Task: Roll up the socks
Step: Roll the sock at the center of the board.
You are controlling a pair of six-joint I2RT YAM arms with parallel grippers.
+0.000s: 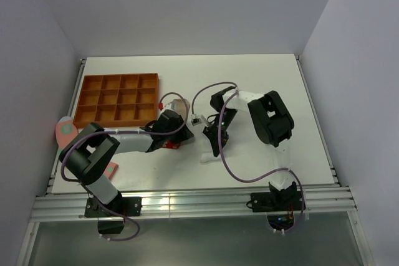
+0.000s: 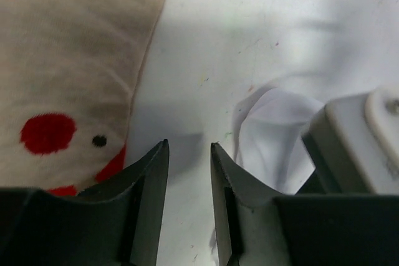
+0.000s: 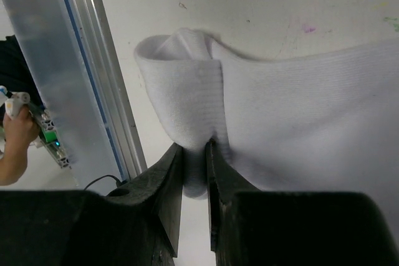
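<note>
- Jaws of the right gripper (image 3: 194, 154) were clamped together on a folded edge of the soft white fabric sock (image 3: 293, 116), which bulged into a loop just above the fingertips.
- The rest of that sock lay flat on the white table (image 2: 249, 42), spreading away to the right in the right wrist view, with the silver metal rail (image 3: 62, 60) near its folded end.
- The left gripper (image 2: 189, 147) had its jaws apart, with only bare table between them.
- The beige fabric sock (image 2: 75, 54) lay on the table just left of that gripper, bearing a round red patch (image 2: 48, 133). A sliver of red fabric (image 2: 115, 163) showed beside the left finger.
- A corner of the white sock lay just right of the left gripper.
- The orange plastic tray of square compartments (image 1: 121, 76) sat at the table's far left, apart from the socks.
</note>
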